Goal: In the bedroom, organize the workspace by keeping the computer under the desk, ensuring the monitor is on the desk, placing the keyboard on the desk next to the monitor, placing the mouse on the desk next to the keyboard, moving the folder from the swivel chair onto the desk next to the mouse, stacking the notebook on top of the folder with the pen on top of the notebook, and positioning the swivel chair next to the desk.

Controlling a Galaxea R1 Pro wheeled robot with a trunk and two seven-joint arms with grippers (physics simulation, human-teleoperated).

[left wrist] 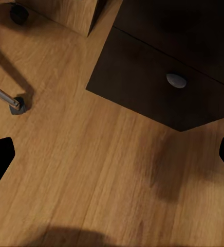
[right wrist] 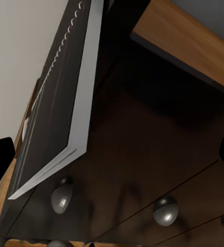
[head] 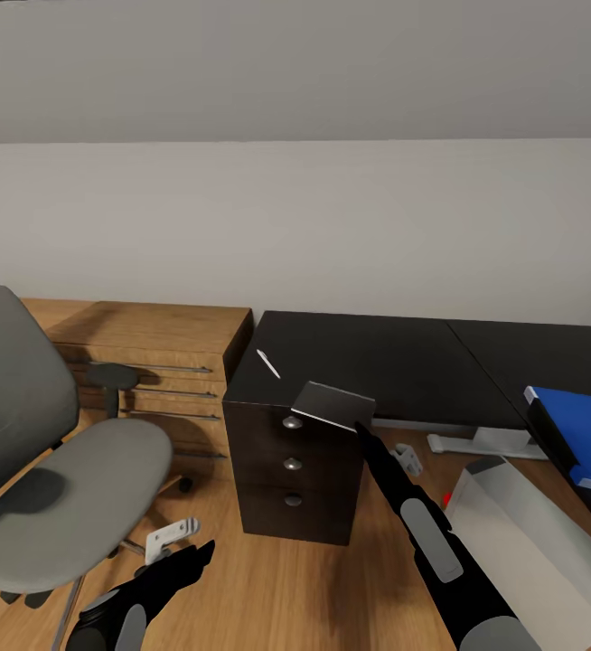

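The dark notebook (head: 332,404) lies at the front corner of the black desk (head: 395,357), overhanging the drawer unit (head: 286,488). My right gripper (head: 361,427) is open right at its near corner. In the right wrist view the notebook (right wrist: 55,103) shows its white page edge above the drawer knobs, and nothing sits between the fingertips (right wrist: 0,159). A thin white pen (head: 268,363) lies on the desk behind it. The blue folder (head: 585,429) rests on the desk's right wing. The grey computer (head: 530,533) stands on the floor. The swivel chair (head: 70,488) is at left. My left gripper (head: 192,556) hangs open over the floor.
A low light-wood chest of drawers stands behind the chair, against the wall. The left wrist view shows wood floor, a chair caster (left wrist: 17,105) and the drawer unit's lower corner (left wrist: 158,77). A white desk leg (head: 485,443) crosses the floor beneath the desk.
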